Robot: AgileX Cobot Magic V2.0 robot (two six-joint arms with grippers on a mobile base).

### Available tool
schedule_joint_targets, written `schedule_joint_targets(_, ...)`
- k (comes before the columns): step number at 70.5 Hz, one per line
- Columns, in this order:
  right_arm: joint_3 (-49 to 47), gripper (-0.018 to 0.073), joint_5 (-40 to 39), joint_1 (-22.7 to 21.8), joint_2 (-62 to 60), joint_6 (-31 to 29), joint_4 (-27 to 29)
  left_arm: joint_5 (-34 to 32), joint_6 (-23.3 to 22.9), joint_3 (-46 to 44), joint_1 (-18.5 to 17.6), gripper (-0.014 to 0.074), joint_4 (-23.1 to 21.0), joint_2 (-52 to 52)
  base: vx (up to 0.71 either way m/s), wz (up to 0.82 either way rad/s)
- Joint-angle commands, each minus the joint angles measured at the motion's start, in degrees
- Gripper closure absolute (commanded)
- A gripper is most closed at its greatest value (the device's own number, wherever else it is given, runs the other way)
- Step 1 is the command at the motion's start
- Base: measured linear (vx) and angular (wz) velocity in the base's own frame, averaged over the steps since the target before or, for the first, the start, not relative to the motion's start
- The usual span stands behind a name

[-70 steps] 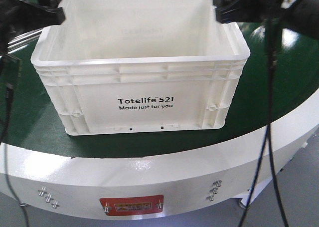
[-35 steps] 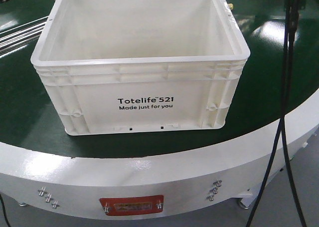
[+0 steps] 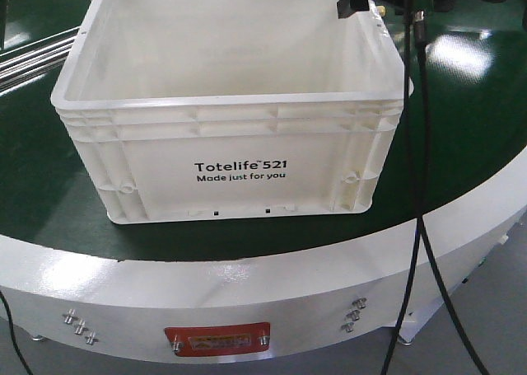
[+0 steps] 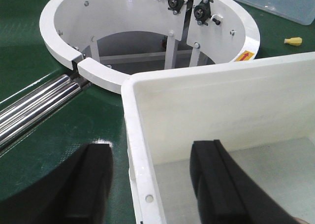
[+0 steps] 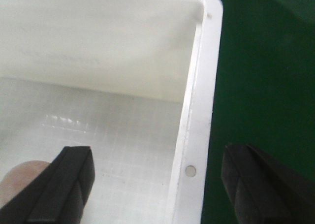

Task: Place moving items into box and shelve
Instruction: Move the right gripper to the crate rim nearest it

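Left gripper [image 4: 153, 157]: spread wide and empty, astride the left wall of the box [image 3: 239, 169] near its far corner, one jaw outside, one inside. Right gripper [image 5: 157, 155]: likewise spread and empty, astride the right wall. Box: stands upright on the green worktop [image 3: 461, 119]. Pinkish round blur on the box floor beside the right inner jaw: perhaps one item [image 5: 17, 184], too blurred to tell; no sight of the other. Looks set for a two-sided pinch and lift toward the shelf. Could tip and roll its load if pinched unevenly or raised at unequal heights; could slip from the jaws, given smooth thin walls; could pin the item under the right inner jaw; could snag on the cable [image 3: 408, 144] hanging past its right side
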Motion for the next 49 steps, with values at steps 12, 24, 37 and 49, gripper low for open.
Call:
schedule_joint_targets(12, -2.1, -0.0018, -2.4, -0.3, 0.6, 1.0, 0.3, -4.3, 0.0, -2.3, 0.1, 0.0135, -0.1, -2.2, 0.00, 0.00)
schedule_joint_targets(24, -2.1, -0.0018, -2.4, -0.3, 2.0, 1.7, 0.3, -4.2, 0.0, -2.3, 0.1, 0.0135, 0.0, -2.2, 0.00, 0.00)
schedule_joint_targets(37, -2.1, -0.0008, -2.2, -0.3, 3.0, 1.9, 0.4, -4.2, 0.1, -2.3, 0.1, 0.0135, 0.0, -2.2, 0.00, 0.00)
schedule_joint_targets(49, -2.1, 0.0204, -2.1, -0.3, 3.4, 3.3, 0.1, -4.2, 0.1, -2.3, 0.1, 0.0135, 0.0, -2.2, 0.00, 0.00)
